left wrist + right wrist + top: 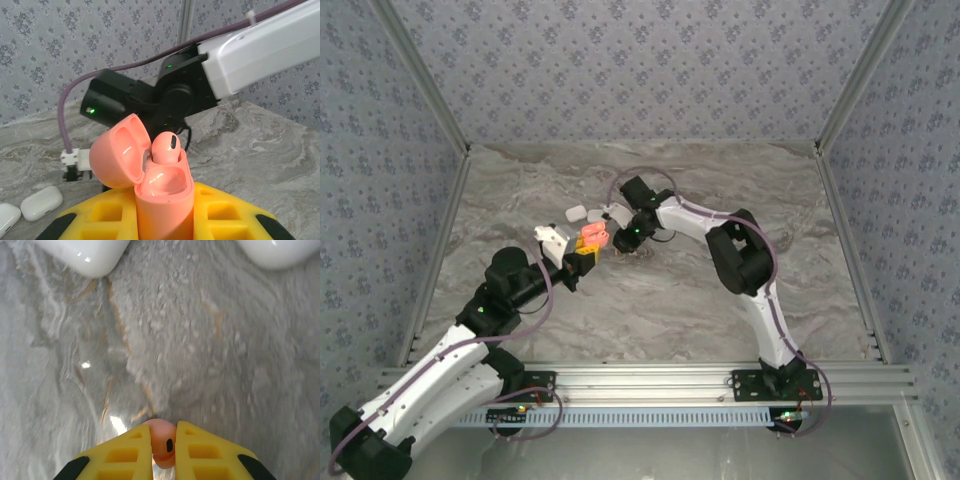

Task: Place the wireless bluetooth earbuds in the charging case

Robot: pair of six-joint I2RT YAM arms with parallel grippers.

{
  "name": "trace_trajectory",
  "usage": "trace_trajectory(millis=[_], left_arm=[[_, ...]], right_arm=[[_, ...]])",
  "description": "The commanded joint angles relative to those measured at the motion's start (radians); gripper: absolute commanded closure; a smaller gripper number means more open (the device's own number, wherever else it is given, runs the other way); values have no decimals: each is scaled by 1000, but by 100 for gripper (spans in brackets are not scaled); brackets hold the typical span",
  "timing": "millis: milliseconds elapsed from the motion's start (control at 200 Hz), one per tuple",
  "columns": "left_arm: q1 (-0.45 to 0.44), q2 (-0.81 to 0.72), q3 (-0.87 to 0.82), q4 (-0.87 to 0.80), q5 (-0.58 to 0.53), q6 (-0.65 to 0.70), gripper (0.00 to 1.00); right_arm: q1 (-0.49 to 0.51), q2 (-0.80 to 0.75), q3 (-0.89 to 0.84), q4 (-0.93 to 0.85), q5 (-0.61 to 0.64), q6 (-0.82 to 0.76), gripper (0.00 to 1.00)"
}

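Because the right pincer (163,429) has its yellow fingers pressed together on a pink earbud (161,441) at the bottom centre of its wrist view, the coming move turns on where the open well lies from that bud. In the overhead view the charging case (592,238) sits just left of the right arm's wrist, near the middle of the frame, so this arm is the nearer one and the path looks short and leftward. The bud's round head with its dark spot faces the camera. Its stem is hidden between the fingers, so I cannot tell which way its long axis runs. Below it lies bare worktop (225,340), with two white cases (82,252) in the upper corners of that frame. The left pincer (165,222) clamps the pink case by its lower body at the bottom centre of the left wrist view, with the case's long axis upright. The lid (117,152) is hinged open toward the left of the frame. A second pink earbud (166,146) sits in the far well, and the near well (164,180) appears empty, so I judge that this hollow is the target.
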Motion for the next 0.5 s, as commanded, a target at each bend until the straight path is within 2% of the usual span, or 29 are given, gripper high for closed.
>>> trace_trajectory(millis=[0, 285, 495], left_arm=[[-3, -2, 7, 48, 7, -7, 97], [-5, 98, -17, 181, 58, -51, 97], [-7, 227, 15, 276, 138, -76, 99]], right_arm=[[-32, -210, -110, 96, 37, 34, 86], [-82, -733, -448, 204, 123, 69, 86], [3, -996, -570, 270, 159, 66, 85]])
